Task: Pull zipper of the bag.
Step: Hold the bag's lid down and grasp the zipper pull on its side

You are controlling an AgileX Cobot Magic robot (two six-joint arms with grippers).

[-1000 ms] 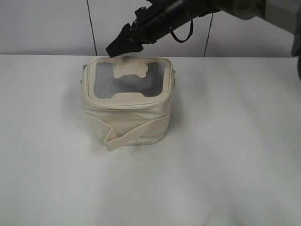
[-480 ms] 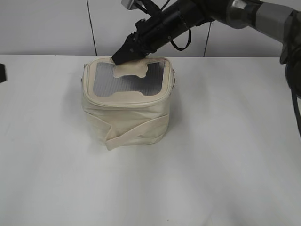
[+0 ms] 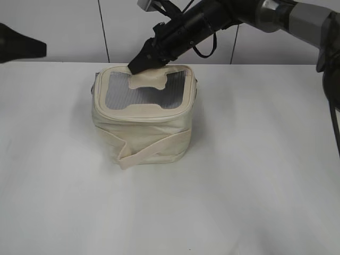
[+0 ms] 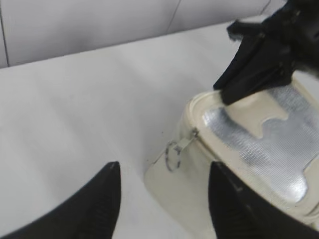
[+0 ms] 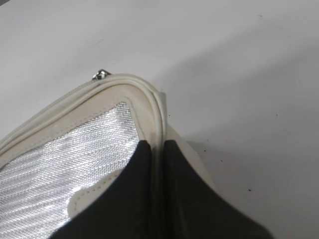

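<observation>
Your right gripper (image 3: 134, 67) is pinching the bag's (image 3: 143, 130) rear rim, fingers nearly closed on the zipper track (image 5: 155, 119). Your left gripper (image 4: 162, 191) is hanging released, the ring pull (image 4: 173, 154) just ahead of it.

We see the bag (image 3: 144, 118), a small boxy cream-white fabric piece, standing upright on the bench, toward the back and a little left of centre in the exterior view. Its top is a grey shiny window (image 3: 142, 95) with cream tabs reaching into it from front and rear, and a wide cream strap (image 3: 154, 149) wraps slantwise round its front and sides. The zipper (image 3: 139, 116) runs as a cream track around the top rim and looks closed along the front. In the left wrist view we make out one silver slider with a round ring pull (image 4: 174, 154) hanging at a corner; another slider (image 5: 100, 75) shows at the rim in the right wrist view.
</observation>
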